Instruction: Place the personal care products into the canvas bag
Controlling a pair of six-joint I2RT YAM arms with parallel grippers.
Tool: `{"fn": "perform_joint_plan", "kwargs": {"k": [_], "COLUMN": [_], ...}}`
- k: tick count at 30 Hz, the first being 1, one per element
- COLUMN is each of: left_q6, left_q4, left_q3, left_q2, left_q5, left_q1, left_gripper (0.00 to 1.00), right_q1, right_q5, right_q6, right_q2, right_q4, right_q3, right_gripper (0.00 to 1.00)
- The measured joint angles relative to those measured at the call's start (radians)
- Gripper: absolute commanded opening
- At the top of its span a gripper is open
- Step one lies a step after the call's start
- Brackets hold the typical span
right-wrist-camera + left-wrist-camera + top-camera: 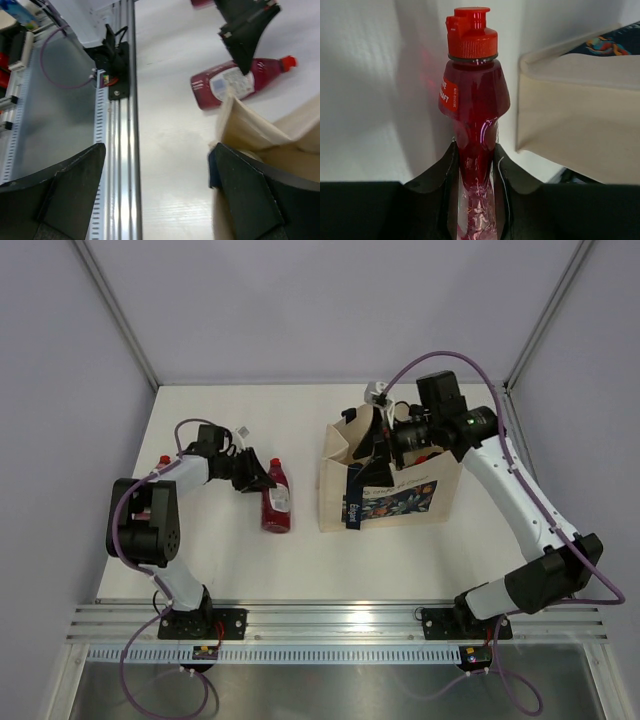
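Clenching the red squeeze bottle (475, 100), left gripper (475, 150) is pointing its cap forward; canvas bag (570, 125) sitting ahead-right. Right gripper (157, 160) is gaping, bag rim at one finger.

- The squeeze bottle (277, 502) is held above the worktop (230, 560), left of the canvas bag (385, 495) and apart from it.
- The left gripper (475, 147) straddles the bottle.
- The right gripper (157, 155) hangs over the bag's top.
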Motion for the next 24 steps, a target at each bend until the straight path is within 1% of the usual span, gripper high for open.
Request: {"fn": "perform_joint_plan", "kwargs": {"k": [3,6,9,12,15,19,22,24], "left_q6": [-0.1,-0.206,-0.32,-0.48,-0.659,-0.82,-0.889,-0.934], "left_q4": [0.125,0.288,0.467,0.713,0.977,1.218,1.327,1.392], "left_q3": [-0.06,-0.102,-0.144,-0.196,-0.236,-0.238,-0.238,-0.238], "left_q2": [0.013,0.031,0.031,0.031,0.031,0.03,0.029,0.029], "left_q5": [0.098,0.182,0.248,0.315,0.363,0.399,0.418,0.431], "left_q1": [0.001,0.002,0.005,0.014,0.024,0.026,0.028,0.028], "left_gripper": [0.0,0.0,0.0,0.0,0.0,0.0,0.0,0.0], "right_q1": [0.093,0.136,0.164,0.207,0.244,0.264,0.266,0.265], "right_q5": [0.018,0.048,0.108,0.218,0.322,0.406,0.445,0.448], "right_q6": [0.151,0.272,0.37,0.496,0.595,0.634,0.613,0.563], "right_q2": [0.019,0.046,0.089,0.146,0.161,0.18,0.237,0.281], "right_q4": [0.089,0.166,0.183,0.204,0.249,0.295,0.303,0.298], "right_q3": [-0.019,-0.018,0.011,0.064,0.066,0.094,0.179,0.238], "right_gripper": [1.0,0.99,0.99,1.0,1.0,0.99,1.0,1.0]}}
